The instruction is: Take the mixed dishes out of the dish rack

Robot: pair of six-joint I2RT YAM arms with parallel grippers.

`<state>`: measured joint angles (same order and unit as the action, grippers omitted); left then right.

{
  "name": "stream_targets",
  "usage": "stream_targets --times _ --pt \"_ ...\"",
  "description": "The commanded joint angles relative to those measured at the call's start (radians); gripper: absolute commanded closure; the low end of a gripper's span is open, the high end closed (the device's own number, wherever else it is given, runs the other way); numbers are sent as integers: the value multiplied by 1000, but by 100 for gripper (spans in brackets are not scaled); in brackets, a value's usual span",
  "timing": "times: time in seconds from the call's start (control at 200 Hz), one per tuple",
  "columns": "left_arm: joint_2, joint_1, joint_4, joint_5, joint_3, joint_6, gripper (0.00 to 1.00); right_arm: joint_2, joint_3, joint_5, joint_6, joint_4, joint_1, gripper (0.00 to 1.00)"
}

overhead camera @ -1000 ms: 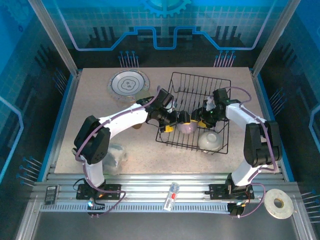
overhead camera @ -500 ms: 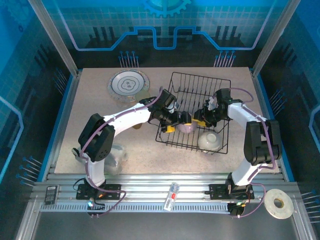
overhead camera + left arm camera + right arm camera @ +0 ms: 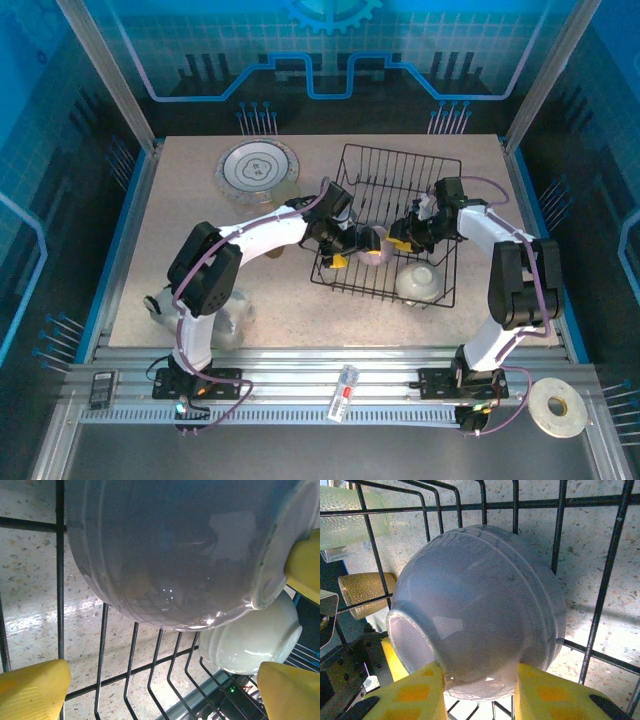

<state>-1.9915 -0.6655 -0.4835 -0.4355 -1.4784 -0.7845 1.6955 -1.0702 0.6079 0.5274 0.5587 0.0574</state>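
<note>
The black wire dish rack (image 3: 402, 165) stands right of centre. A lilac bowl (image 3: 375, 248) lies tilted inside it, between both grippers. My right gripper (image 3: 480, 696) is shut on the lilac bowl (image 3: 480, 605) near its rim, a yellow finger on each side; from above the right gripper (image 3: 402, 240) is right of the bowl. My left gripper (image 3: 160, 695) is open, its fingers (image 3: 30, 692) wide apart below the lilac bowl (image 3: 170, 550); overhead, the left gripper (image 3: 345, 250) sits at the bowl's left. A white bowl (image 3: 418, 282) rests upside down in the rack's near right corner.
A patterned plate (image 3: 258, 166) lies on the table at the back left. A pale translucent cup (image 3: 350, 517) and a brown cup (image 3: 367, 592) sit outside the rack wires. A whitish plastic lump (image 3: 235, 312) lies by the left arm's base; a tape ring (image 3: 557, 407) lies off the table.
The lilac bowl lies much as before, still showing its outside and foot. The left arm's elbow has swung right, toward the rack. The right gripper has barely shifted.
</note>
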Motion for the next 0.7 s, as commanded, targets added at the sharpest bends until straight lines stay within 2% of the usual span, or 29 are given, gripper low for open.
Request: stream_targets --times 0.0,0.165,0.695 --pt "-16 7 -18 -6 7 0 6 87 67 -170 3 69 -14 83" --pt "-24 7 -16 -10 1 -2 11 85 64 -168 2 68 -16 83" --pt "-33 10 58 -18 13 -9 10 81 70 -155 7 64 -19 84"
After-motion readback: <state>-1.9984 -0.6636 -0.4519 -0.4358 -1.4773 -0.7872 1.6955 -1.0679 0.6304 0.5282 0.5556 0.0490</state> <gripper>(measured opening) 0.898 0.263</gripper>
